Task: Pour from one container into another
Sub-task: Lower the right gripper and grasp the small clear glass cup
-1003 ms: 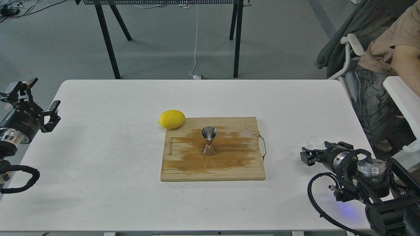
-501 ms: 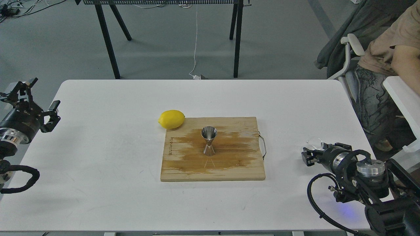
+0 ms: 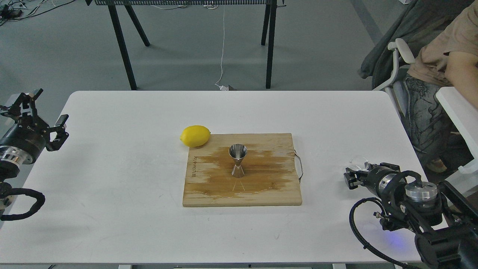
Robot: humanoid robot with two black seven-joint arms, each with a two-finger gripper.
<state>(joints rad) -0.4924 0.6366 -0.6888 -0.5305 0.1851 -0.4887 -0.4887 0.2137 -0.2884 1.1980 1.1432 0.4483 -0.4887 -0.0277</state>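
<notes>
The right gripper (image 3: 353, 178) sits low over the right side of the white table (image 3: 123, 172), its dark fingers (image 3: 350, 179) pointing left toward the board; they are seen too small and dark to tell apart, so whether they are spread or closed cannot be told. Just behind them, toward the table's far right edge, the small clear glass cup (image 3: 359, 162) shows as a pale transparent rim, very near the gripper (contact cannot be made out). Well apart on the other side, the left gripper (image 3: 39, 112) hangs at the table's left edge with its fingers (image 3: 61, 120) spread wide and nothing between them. Between the two arms lies a wooden cutting board (image 3: 261, 186), its middle darkened by a wet-looking patch, a thin metal handle at its right end. The steel jigger (image 3: 238, 160) stands upright near the board's centre, open cone upward, apart from both grippers. A yellow lemon (image 3: 195, 135) rests on the table, touching the board's far left corner.
</notes>
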